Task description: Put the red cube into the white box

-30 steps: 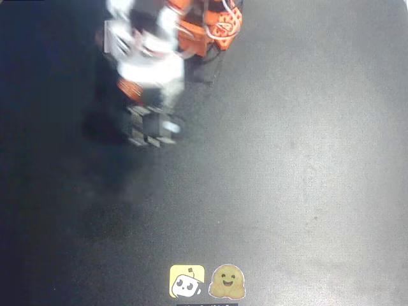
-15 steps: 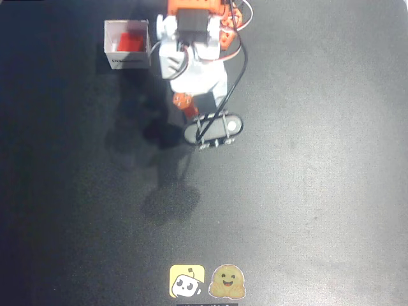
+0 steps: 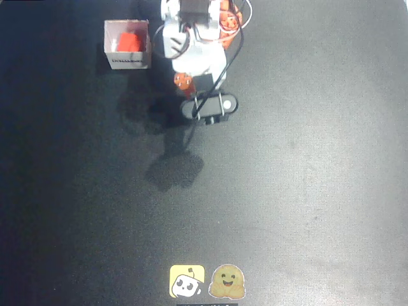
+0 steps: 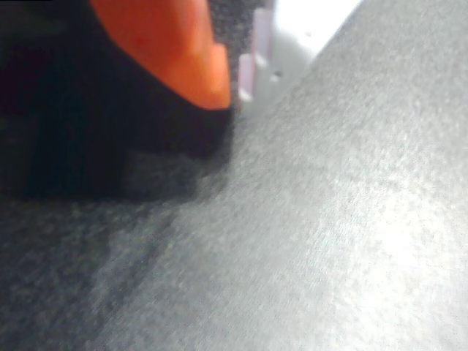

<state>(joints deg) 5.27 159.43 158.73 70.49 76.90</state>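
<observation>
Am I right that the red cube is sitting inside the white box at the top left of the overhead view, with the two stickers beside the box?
Not quite. In the overhead view the red cube does sit inside the white box at the top left, but the two stickers lie at the bottom edge of the mat, far from the box.

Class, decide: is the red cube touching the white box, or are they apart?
Touching. The overhead view shows the red cube lying inside the white box, enclosed by its walls and so resting on its floor.
</observation>
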